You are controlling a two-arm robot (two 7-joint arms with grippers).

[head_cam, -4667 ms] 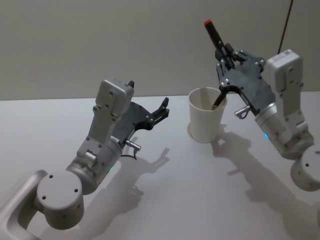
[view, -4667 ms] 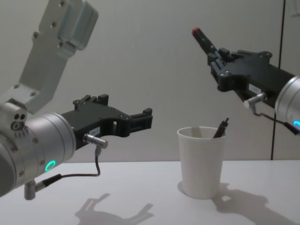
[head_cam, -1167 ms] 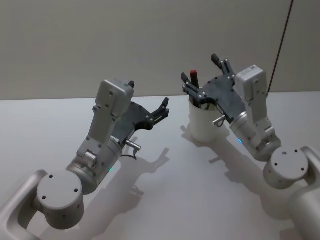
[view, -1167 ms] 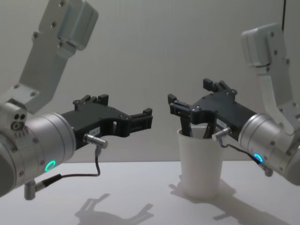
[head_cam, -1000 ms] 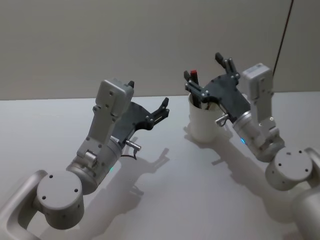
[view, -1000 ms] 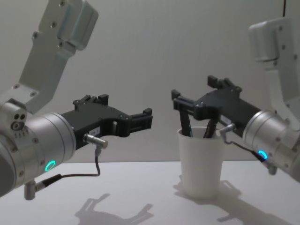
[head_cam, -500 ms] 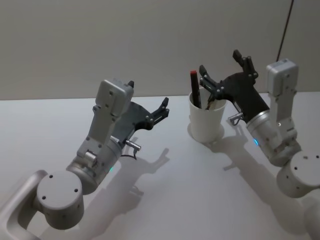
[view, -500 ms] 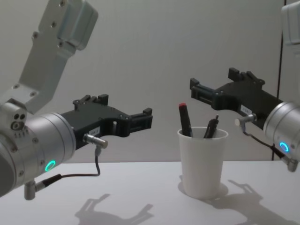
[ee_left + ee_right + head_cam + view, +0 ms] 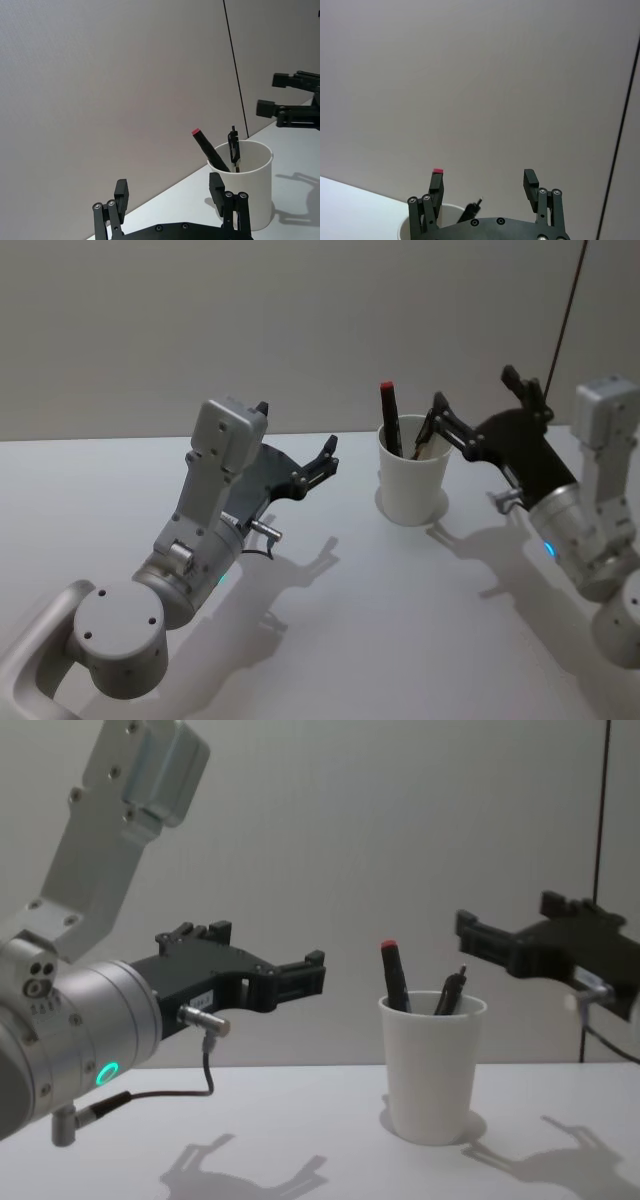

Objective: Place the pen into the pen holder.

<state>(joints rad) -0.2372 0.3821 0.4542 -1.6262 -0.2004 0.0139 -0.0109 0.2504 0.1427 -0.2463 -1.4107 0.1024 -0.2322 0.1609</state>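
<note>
Pen point(image 9: 394, 976), slim, red-capped, stands in tapered paper pen holder point(image 9: 431, 1067); right hand point(image 9: 478, 412) apart; left hand point(image 9: 300, 978) seemingly apart.

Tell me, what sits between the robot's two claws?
The white paper cup, holding the red-capped pen and a darker pen, stands between the left gripper and right gripper, clearest in the chest view.

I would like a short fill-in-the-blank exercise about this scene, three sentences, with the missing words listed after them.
1. The pen with the red cap stands inside the white ____.
2. The right tool, now empty, has its fingers ____ beside the pen holder.
3. The left tool hangs above the ____, apart from the pen holder.

Missing words: cup; open; table
</note>
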